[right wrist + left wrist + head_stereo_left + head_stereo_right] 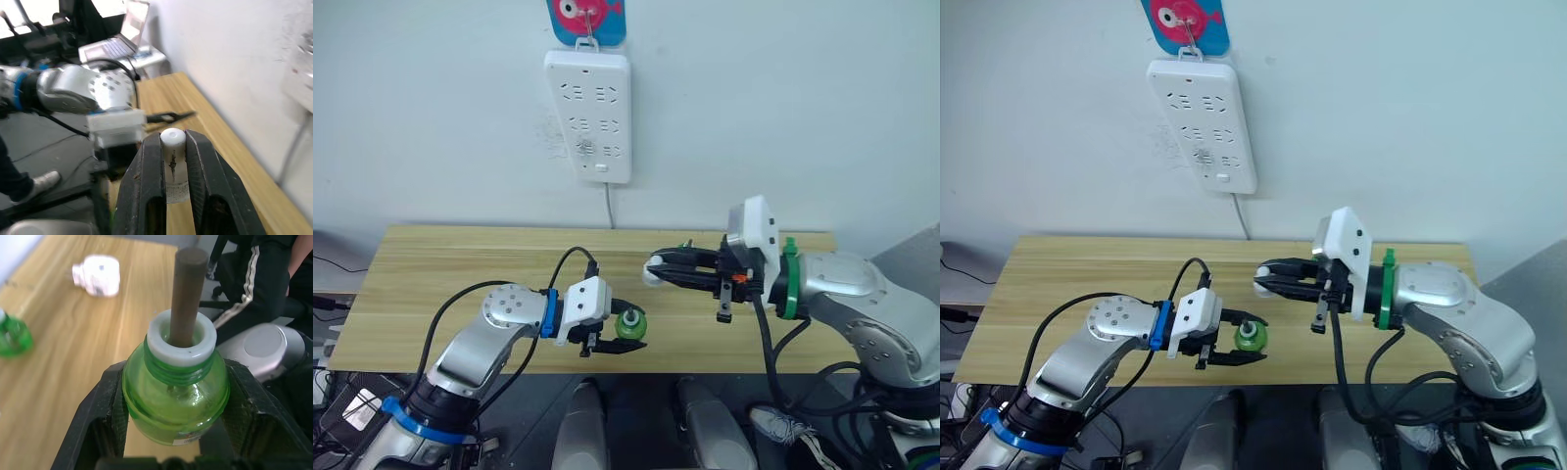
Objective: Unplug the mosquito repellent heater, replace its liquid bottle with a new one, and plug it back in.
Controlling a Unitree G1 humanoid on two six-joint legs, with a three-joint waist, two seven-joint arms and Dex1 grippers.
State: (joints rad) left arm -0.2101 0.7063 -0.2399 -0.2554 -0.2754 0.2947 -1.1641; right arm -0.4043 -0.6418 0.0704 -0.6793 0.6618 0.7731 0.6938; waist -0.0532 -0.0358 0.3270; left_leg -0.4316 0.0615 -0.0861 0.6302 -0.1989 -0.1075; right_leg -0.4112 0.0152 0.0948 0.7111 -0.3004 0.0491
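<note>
The left gripper [625,336] sits over the front edge of the wooden table [460,264], its two black fingers clamped on a green liquid bottle [630,325]. In the left wrist view the bottle [176,396] stands upright between the finger pads, with a white collar and a brown wick [187,293] rising from its neck. That same view shows a second green bottle [12,335] resting on the tabletop, apart from the gripper.

On the wall above the table hangs a white power strip [589,116], with its cord dropping behind the table's back edge.

To the right, the right gripper [656,269] is raised above the table, pointing toward the left arm. Its fingers are closed on the bottle's cap, a small white rounded piece held at the fingertips, off the table and clear of the power strip. In the right wrist view the cap [173,164] is pinched between the two fingers, its rounded white end protruding. The two grippers are near each other but not touching.
</note>
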